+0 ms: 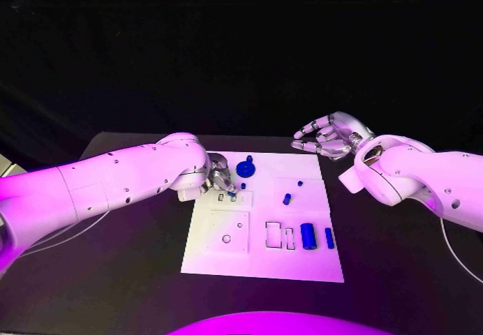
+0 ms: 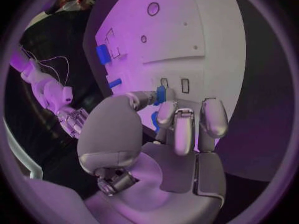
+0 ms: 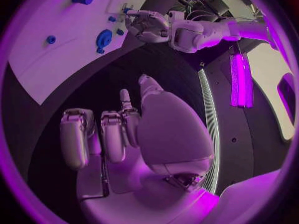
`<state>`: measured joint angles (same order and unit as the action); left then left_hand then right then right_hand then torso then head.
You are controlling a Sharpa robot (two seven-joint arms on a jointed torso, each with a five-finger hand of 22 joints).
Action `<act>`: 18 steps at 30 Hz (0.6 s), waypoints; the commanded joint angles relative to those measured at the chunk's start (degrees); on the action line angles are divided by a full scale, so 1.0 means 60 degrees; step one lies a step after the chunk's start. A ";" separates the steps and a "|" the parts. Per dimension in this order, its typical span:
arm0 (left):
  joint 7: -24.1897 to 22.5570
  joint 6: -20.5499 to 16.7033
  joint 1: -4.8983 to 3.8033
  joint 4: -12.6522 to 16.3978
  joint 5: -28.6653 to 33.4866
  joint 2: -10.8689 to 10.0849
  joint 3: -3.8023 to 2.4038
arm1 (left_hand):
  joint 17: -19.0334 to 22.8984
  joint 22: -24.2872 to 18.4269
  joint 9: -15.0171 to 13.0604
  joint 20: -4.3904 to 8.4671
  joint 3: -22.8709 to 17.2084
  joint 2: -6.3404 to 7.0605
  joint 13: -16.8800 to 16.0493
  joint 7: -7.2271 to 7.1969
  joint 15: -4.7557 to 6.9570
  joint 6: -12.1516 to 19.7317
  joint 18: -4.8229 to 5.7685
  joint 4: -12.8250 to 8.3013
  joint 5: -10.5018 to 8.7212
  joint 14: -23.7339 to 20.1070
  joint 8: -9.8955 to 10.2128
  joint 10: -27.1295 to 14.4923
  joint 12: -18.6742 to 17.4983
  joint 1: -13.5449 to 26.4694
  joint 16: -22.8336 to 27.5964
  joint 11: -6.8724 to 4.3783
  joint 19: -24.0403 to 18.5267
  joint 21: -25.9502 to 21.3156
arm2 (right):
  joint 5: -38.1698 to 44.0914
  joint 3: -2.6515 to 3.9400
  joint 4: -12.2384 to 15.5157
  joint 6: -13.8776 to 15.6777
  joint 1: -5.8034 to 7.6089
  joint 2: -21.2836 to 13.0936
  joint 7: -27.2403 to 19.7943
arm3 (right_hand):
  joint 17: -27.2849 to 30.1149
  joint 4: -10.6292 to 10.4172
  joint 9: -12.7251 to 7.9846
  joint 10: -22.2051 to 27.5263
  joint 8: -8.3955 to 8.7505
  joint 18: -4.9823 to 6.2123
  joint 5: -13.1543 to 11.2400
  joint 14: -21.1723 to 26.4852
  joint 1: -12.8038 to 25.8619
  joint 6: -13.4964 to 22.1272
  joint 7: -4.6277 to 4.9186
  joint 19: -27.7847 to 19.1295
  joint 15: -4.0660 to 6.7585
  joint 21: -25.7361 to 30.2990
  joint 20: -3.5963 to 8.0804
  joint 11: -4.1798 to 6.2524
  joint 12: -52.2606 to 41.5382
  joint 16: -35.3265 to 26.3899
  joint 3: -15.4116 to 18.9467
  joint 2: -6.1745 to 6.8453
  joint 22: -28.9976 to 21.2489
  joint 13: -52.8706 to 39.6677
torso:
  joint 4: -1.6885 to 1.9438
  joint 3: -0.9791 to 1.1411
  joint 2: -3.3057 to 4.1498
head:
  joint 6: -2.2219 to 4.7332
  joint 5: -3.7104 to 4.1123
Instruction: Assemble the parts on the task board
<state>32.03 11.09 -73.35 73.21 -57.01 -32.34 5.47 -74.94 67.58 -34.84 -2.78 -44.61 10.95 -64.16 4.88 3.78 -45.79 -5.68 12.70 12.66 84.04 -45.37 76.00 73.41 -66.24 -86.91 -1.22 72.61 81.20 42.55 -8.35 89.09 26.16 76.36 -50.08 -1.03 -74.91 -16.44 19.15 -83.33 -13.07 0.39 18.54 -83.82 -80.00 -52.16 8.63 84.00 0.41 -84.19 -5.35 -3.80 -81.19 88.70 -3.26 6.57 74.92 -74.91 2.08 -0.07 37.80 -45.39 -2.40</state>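
The white task board (image 1: 264, 259) lies in the middle of the table. My left hand (image 1: 220, 179) hovers over the board's far left part and pinches a small blue part (image 2: 161, 94) between thumb and a finger, just above two small rectangular slots (image 2: 184, 85). A blue gear-like part (image 1: 246, 167) lies just beyond that hand. Two blue cylinders (image 1: 308, 236) lie side by side at the board's right. Small blue pegs (image 1: 287, 199) stand near the middle. My right hand (image 1: 328, 136) hangs above the board's far right corner, fingers loosely bent and apart, holding nothing.
The black table (image 1: 131, 279) surrounds the board. Empty outlined recesses (image 1: 273, 234) and a round hole (image 1: 227, 239) mark the board's near half. My left forearm (image 1: 111, 183) reaches in over the table's left side.
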 commanded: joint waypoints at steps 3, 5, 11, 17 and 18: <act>-0.0038 -0.0270 0.0055 -0.0017 -0.0401 0.0089 0.0023 | -0.1491 0.0012 -0.2732 -0.0009 -0.1292 -0.0004 0.0026 -0.0345 0.0090 -0.0381 0.0116 -0.1250 0.0047 0.0688 -0.0043 0.0070 0.0034 0.0073 -0.0029 -0.0009 0.0048 0.0047 | 0.0083 -0.0001 0.0003 -0.0167 -0.0009 0.0003 -0.0076 | -0.1809 0.0000 0.0016 0.0037 -0.0066 0.0186 0.0030 -0.0862 -0.0083 0.0031 -0.0014 0.0515 -0.0003 0.0058 -0.0040 0.0007 0.0034 -0.0061 -0.0058 -0.0004 0.1919 -0.1281 | -0.0006 0.0005 0.0004 | -0.0028 -0.0006; -0.0032 -0.0248 0.0072 -0.0014 -0.0408 0.0104 0.0029 | -0.1491 0.0012 -0.2732 -0.0009 -0.1292 -0.0004 0.0026 -0.0345 0.0090 -0.0381 0.0116 -0.1250 0.0047 0.0688 -0.0043 0.0070 0.0034 0.0073 -0.0029 -0.0009 0.0048 0.0047 | 0.0083 -0.0002 0.0001 -0.0171 -0.0010 0.0005 -0.0075 | -0.1809 0.0000 0.0016 0.0037 -0.0066 0.0186 0.0030 -0.0862 -0.0083 0.0031 -0.0014 0.0515 -0.0003 0.0058 -0.0040 0.0007 0.0034 -0.0061 -0.0058 -0.0004 0.1919 -0.1281 | -0.0011 0.0004 0.0006 | -0.0037 -0.0003; 0.0018 -0.0088 0.0094 0.0037 -0.0417 0.0098 0.0038 | -0.1507 0.0023 -0.2741 -0.0005 -0.1315 0.0000 0.0049 -0.0349 0.0094 -0.0392 0.0119 -0.1260 0.0054 0.0694 -0.0045 0.0066 0.0019 0.0098 -0.0036 -0.0014 0.0058 0.0051 | 0.0083 -0.0003 -0.0003 -0.0184 -0.0012 0.0004 -0.0072 | -0.1809 0.0000 0.0016 0.0037 -0.0066 0.0186 0.0030 -0.0862 -0.0083 0.0031 -0.0014 0.0515 -0.0003 0.0058 -0.0040 0.0007 0.0034 -0.0061 -0.0058 -0.0004 0.1919 -0.1281 | -0.0011 0.0004 0.0000 | -0.0053 -0.0007; 0.0109 0.0190 0.0101 0.0117 -0.0421 0.0037 0.0044 | -0.1536 0.0015 -0.2760 0.0000 -0.1359 0.0005 0.0042 -0.0362 0.0103 -0.0419 0.0118 -0.1289 0.0064 0.0706 -0.0053 0.0089 0.0025 0.0137 -0.0049 -0.0025 0.0056 0.0048 | 0.0083 -0.0005 -0.0010 -0.0197 -0.0015 0.0002 -0.0070 | -0.1809 0.0000 0.0016 0.0037 -0.0066 0.0186 0.0030 -0.0862 -0.0083 0.0031 -0.0014 0.0515 -0.0003 0.0058 -0.0040 0.0007 0.0034 -0.0061 -0.0058 -0.0004 0.1919 -0.1281 | 0.0010 -0.0004 -0.0007 | -0.0088 0.0001; 0.0117 0.0218 0.0101 0.0125 -0.0420 0.0030 0.0044 | -0.1536 0.0015 -0.2760 0.0000 -0.1359 0.0005 0.0042 -0.0362 0.0103 -0.0419 0.0118 -0.1289 0.0064 0.0706 -0.0053 0.0089 0.0025 0.0137 -0.0049 -0.0025 0.0056 0.0048 | 0.0083 -0.0005 -0.0010 -0.0199 -0.0015 0.0002 -0.0069 | -0.1809 0.0000 0.0016 0.0037 -0.0066 0.0186 0.0030 -0.0862 -0.0083 0.0031 -0.0014 0.0515 -0.0003 0.0058 -0.0040 0.0007 0.0034 -0.0061 -0.0058 -0.0004 0.1919 -0.1281 | 0.0010 -0.0006 -0.0007 | -0.0091 0.0001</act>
<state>32.16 10.56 -72.87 73.79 -59.06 -32.16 5.67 -74.93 67.68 -36.41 -2.78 -44.93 11.48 -63.91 4.53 3.98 -46.23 -5.68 12.38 12.83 83.84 -45.28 76.21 73.40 -65.71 -86.91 -1.42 72.61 81.19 42.56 -8.38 89.02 25.88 76.31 -50.07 -1.03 -74.90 -16.44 19.20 -83.33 -13.08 0.38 18.54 -83.82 -80.00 -52.16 8.63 84.00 0.41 -84.19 -5.35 -3.80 -81.19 88.70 -3.26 6.57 74.91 -74.90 2.08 -0.06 37.79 -45.86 -2.40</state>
